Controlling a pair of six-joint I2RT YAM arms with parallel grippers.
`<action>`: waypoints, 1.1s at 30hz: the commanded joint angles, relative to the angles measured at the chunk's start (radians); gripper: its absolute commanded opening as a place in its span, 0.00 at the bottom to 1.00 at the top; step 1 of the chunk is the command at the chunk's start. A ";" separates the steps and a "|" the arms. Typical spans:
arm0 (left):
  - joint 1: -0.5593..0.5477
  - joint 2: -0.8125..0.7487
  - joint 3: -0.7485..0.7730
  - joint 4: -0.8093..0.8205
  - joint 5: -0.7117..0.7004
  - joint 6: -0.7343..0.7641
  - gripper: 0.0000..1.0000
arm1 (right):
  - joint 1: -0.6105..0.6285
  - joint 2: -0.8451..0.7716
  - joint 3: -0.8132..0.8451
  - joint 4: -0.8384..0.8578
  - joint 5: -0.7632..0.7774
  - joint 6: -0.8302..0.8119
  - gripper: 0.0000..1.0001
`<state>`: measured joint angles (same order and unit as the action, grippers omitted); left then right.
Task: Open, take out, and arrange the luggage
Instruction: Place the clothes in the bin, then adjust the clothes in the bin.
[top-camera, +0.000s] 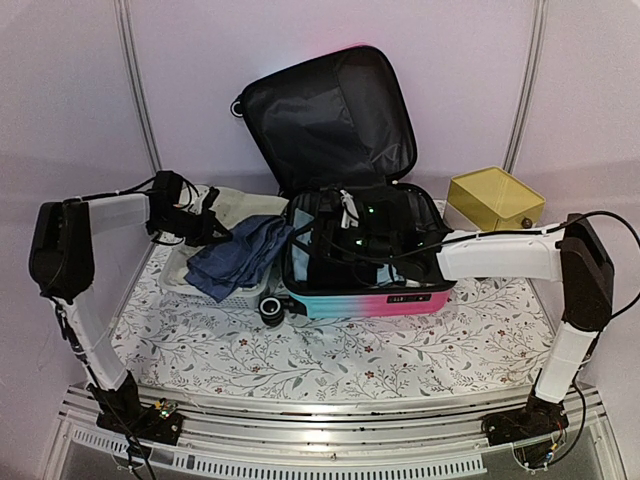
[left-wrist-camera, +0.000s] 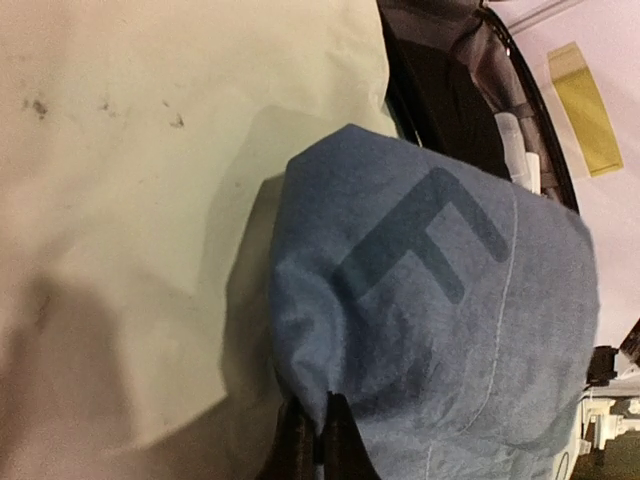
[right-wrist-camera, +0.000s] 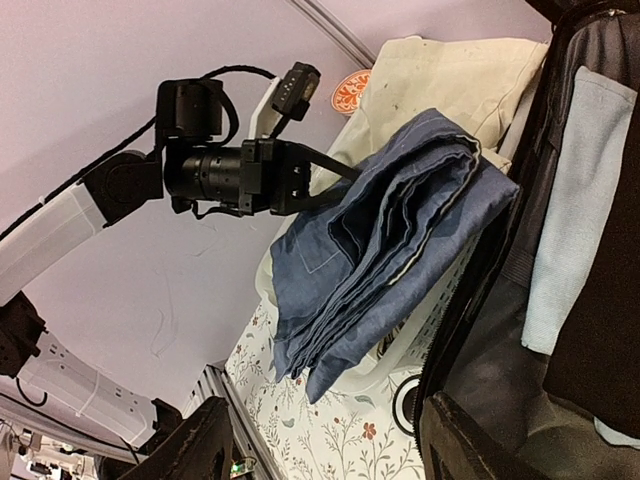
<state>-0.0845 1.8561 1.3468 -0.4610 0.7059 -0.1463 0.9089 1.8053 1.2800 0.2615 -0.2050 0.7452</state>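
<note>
The luggage (top-camera: 365, 300) lies open at the middle of the table, towards the back. Its pink-to-turquoise lower shell sits flat and its black-lined lid (top-camera: 330, 120) is tipped up against the rear wall. One wheel (top-camera: 272, 310) shows at the shell's near left corner. Inside the shell, dark items and a pale blue cloth (right-wrist-camera: 570, 200) lie against the black lining. The right gripper (right-wrist-camera: 330, 455) reaches over the shell from the right. Its jaws stand well apart, with nothing between them. Just left of the luggage, a folded blue garment (top-camera: 240, 255) hangs in layered folds, its right edge near the shell's left rim. Whether it touches the rim cannot be told. The left gripper (top-camera: 205, 228) has its jaws closed tight on the garment's left edge, and in the left wrist view the fingertips (left-wrist-camera: 318, 440) pinch the fabric. Beneath the garment lies a cream cloth (left-wrist-camera: 150, 200), piled in a white container (top-camera: 178, 275) beside the luggage. A yellow box (top-camera: 495, 198) stands at the back right, apart from the shell. A floral tablecloth (top-camera: 400, 350) covers the table under it all.
</note>
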 joint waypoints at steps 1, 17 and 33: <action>0.006 -0.125 -0.041 0.057 -0.080 -0.062 0.00 | -0.013 -0.028 -0.019 0.002 -0.016 0.013 0.66; 0.071 -0.230 -0.196 0.319 -0.420 -0.230 0.00 | -0.047 -0.112 -0.101 -0.004 0.012 0.011 0.64; 0.064 -0.253 -0.279 0.304 -0.448 -0.295 0.72 | -0.174 -0.211 -0.120 -0.196 0.097 -0.096 0.67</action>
<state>-0.0177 1.6608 1.0870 -0.1436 0.2802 -0.4389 0.7959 1.6455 1.1637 0.1715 -0.1558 0.7158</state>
